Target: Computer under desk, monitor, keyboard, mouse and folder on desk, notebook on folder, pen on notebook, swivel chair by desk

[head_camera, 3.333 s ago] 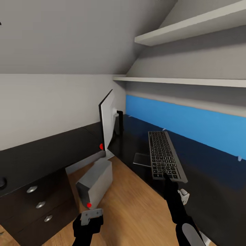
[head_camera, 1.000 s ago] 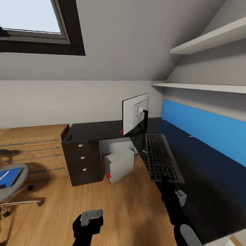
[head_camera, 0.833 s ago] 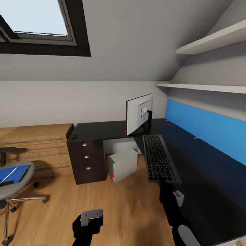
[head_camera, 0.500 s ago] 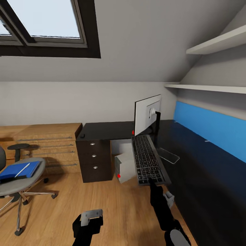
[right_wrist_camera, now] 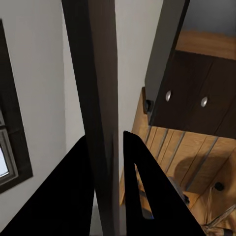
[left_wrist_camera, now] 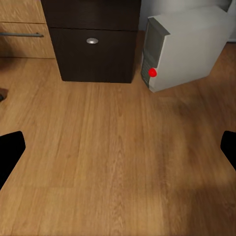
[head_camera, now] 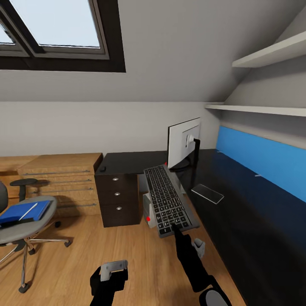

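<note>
Overhead folder [head_camera: 19, 211], wrist-side claw [right_wrist_camera: 109, 162] pinching keyboard [right_wrist_camera: 98, 98]

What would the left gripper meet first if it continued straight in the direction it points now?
Probably the wooden floor. The left gripper is open, holds nothing and points down at bare boards in its wrist view. The computer and the desk drawers lie further ahead, beyond that line, though depth is unclear.

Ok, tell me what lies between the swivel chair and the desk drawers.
Head view: bare wooden floor, with the wooden cabinet behind it, separates the swivel chair from the desk drawers.
</note>
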